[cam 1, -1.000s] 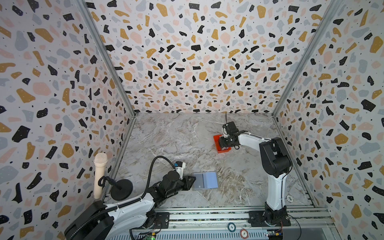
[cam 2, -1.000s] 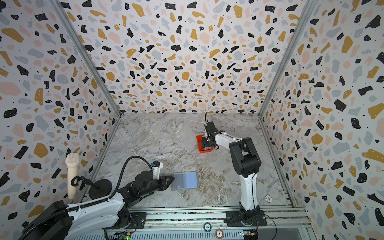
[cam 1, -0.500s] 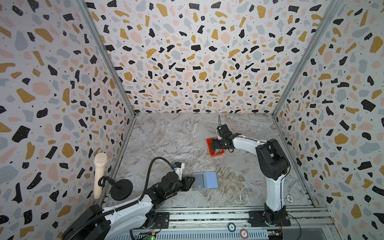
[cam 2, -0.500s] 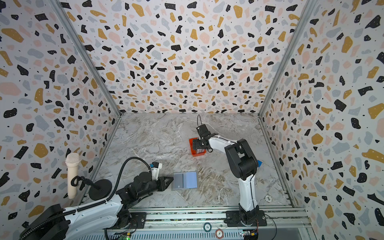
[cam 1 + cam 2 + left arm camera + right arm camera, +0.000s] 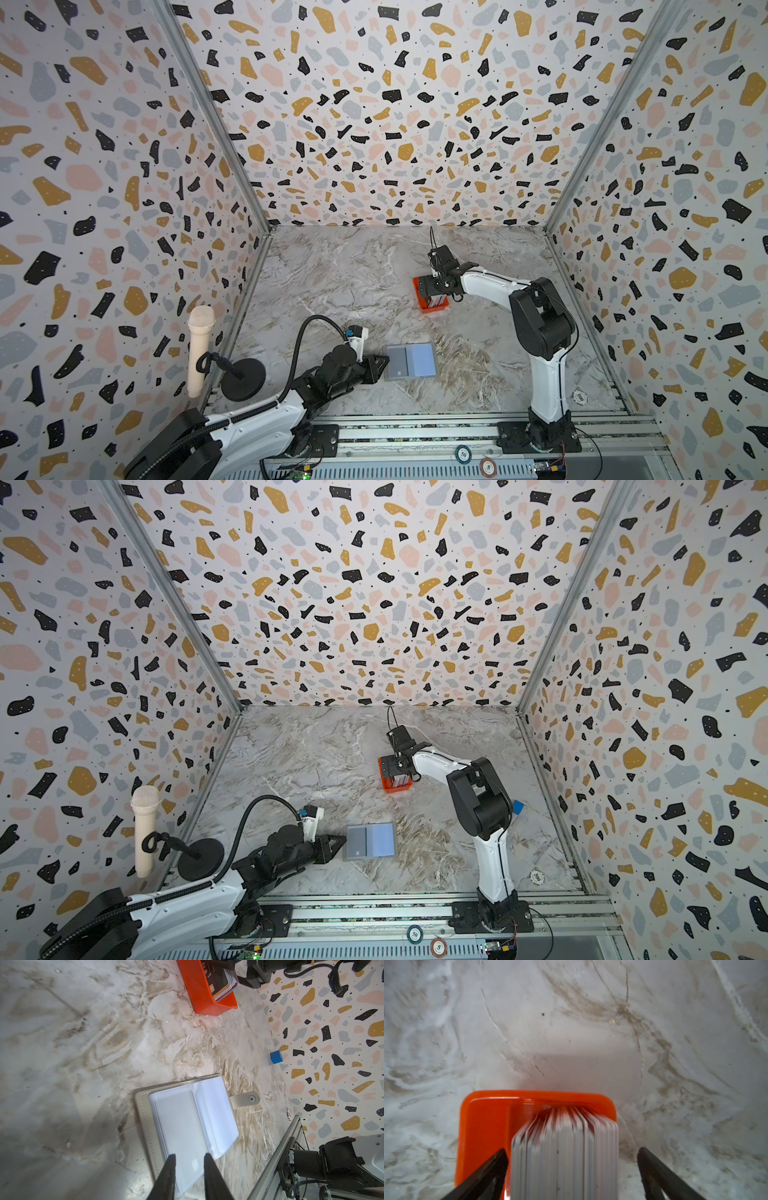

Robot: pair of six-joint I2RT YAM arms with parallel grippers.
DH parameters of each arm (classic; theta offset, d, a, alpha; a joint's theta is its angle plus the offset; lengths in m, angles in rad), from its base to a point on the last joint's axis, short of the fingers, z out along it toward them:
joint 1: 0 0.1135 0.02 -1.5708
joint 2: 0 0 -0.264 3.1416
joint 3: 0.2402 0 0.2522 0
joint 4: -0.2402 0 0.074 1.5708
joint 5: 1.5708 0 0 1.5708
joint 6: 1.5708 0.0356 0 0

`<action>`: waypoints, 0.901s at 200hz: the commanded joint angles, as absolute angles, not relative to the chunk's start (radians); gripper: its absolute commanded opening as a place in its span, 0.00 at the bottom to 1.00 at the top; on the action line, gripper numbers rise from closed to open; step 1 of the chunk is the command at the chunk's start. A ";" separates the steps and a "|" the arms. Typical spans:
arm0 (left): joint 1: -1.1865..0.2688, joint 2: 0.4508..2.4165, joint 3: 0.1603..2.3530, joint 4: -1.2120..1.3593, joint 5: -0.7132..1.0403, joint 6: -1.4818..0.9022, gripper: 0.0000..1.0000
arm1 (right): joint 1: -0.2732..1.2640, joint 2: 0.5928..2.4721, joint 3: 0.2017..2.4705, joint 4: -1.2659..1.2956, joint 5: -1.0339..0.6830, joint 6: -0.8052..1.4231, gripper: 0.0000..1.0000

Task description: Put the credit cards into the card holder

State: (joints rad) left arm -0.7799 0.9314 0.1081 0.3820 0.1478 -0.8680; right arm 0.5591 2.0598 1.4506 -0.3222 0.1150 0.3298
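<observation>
Marble tabletop (image 5: pixel 353 282): card holder (image 5: pixel 411 360), orange tray (image 5: pixel 432 308)

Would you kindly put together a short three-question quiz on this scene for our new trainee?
1. True or false: the card holder lies open on the table.
2. The credit cards stand on edge in: A) the orange tray; B) the card holder; C) a loose pile on the bare table.
3. Fill in: the right hand has its jaws ___ on either side of the card stack.
Key: 1 true; 2 A; 3 open.
</observation>
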 commanded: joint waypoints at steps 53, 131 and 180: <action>-0.773 0.922 0.094 0.410 0.140 -0.865 0.27 | 0.543 2.095 1.513 -0.439 0.231 0.282 0.96; -0.772 0.897 0.086 0.397 0.133 -0.863 0.27 | 0.504 1.989 1.543 -0.499 0.299 0.258 0.95; -0.770 0.894 0.078 0.403 0.135 -0.867 0.27 | 0.484 1.955 1.533 -0.520 0.316 0.249 0.95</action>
State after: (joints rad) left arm -0.7750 0.9031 0.0910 0.3817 0.1467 -0.8684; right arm 0.4946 2.0151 1.5105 -0.4667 0.2821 0.2638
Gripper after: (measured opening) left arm 0.271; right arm 0.953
